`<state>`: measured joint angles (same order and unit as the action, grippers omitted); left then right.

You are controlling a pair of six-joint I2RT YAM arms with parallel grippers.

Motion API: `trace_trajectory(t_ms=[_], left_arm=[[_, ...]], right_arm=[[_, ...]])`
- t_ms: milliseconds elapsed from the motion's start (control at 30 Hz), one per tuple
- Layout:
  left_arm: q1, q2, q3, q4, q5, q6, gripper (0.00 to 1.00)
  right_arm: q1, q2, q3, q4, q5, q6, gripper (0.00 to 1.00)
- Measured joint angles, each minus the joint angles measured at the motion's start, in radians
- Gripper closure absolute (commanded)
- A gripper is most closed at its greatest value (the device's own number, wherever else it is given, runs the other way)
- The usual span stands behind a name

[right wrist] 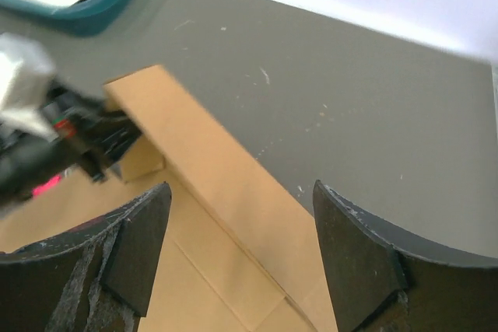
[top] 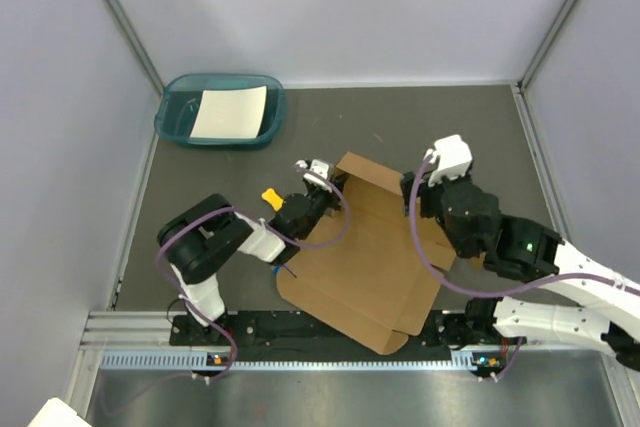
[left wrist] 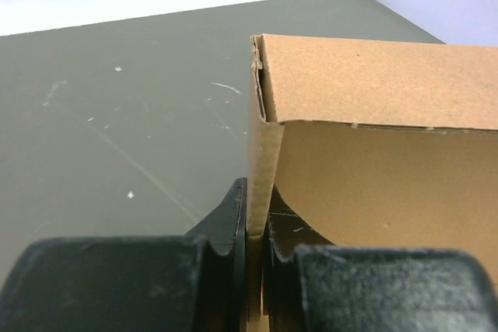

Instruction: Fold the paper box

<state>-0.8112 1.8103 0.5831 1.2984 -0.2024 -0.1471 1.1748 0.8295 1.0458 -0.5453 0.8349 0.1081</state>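
top view from my station: the paper box point(top: 365, 267) lies spread on the dark table point(top: 480, 127) between my arms. my left gripper point(top: 318, 185) meets its far-left corner; my right gripper point(top: 415, 197) hangs at its right edge. a teal tray point(top: 172, 117) holding a white sheet point(top: 230, 112) sits far left.

The paper box point(top: 365, 267) is matt brown corrugated cardboard; the table point(top: 460, 137) dull, scuffed grey; the upper-left tray point(top: 170, 113) glossy teal plastic.
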Motion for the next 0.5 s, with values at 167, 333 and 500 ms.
trace_trajectory(t_ms=[167, 333, 500], left_arm=[[-0.042, -0.13, -0.043, -0.121, -0.19, -0.035, 1.0], [-0.048, -0.255, -0.049, -0.353, -0.341, -0.107, 1.0], [-0.047, -0.294, -0.013, -0.609, -0.463, -0.148, 1.0]], right_arm=[[-0.193, -0.019, -0.024, -0.006, -0.043, 0.176, 0.27], [-0.239, -0.011, -0.045, -0.013, -0.035, 0.253, 0.27], [-0.242, -0.014, -0.085, -0.021, 0.023, 0.264, 0.3]])
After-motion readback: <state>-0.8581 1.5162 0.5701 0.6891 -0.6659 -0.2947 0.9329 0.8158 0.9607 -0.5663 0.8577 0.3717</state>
